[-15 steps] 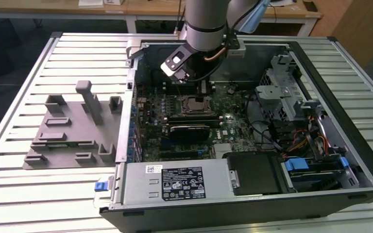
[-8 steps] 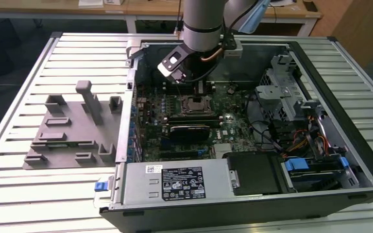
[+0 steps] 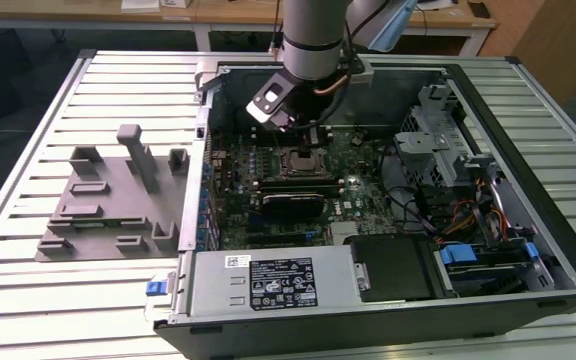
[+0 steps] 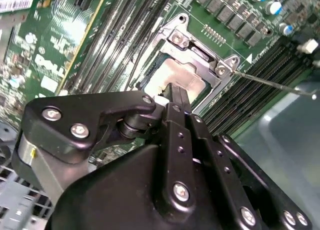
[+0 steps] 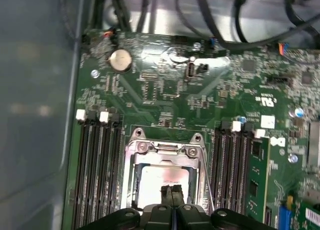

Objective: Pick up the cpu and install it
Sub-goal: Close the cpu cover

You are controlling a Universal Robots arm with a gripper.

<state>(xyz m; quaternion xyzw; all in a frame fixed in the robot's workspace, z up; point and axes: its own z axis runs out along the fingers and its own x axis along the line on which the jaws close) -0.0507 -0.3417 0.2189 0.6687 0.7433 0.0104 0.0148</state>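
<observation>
The cpu (image 5: pixel 159 182) lay flat in its socket (image 5: pixel 165 149). The gripper (image 5: pixel 172 191) sat on top of it, fingers (image 5: pixel 167 196) pressed together. I think the socket was not yet clamped.

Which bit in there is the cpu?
Look inside the open computer case at the green motherboard. Midway between its two banks of black memory slots sits a silvery metal socket frame. The cpu is the flat, pale square inside it, the only plain smooth patch.
</observation>
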